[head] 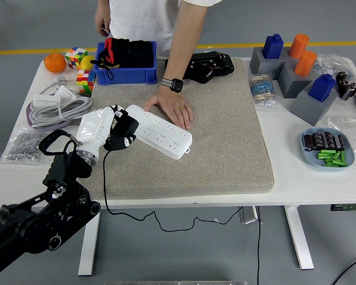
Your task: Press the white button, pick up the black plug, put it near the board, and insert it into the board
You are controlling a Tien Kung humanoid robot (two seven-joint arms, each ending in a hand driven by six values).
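Observation:
The white power strip [161,130] lies slanted on the grey mat [213,136]. My left hand [105,132], wrapped in white, is shut on the black plug [123,132] and holds it over the strip's left end. The plug's black cord [104,181] hangs down over the table's front edge. A person's hand [177,107] rests flat on the strip's far edge. My right hand is out of view.
A blue bin [126,59] with black and red items, puzzle cubes [78,58] and an orange [55,62] stand at the back left. A coiled white cable [56,107] and a bag of screws [25,144] lie left. Grey blocks [296,77] and a blue dish [329,148] stand right.

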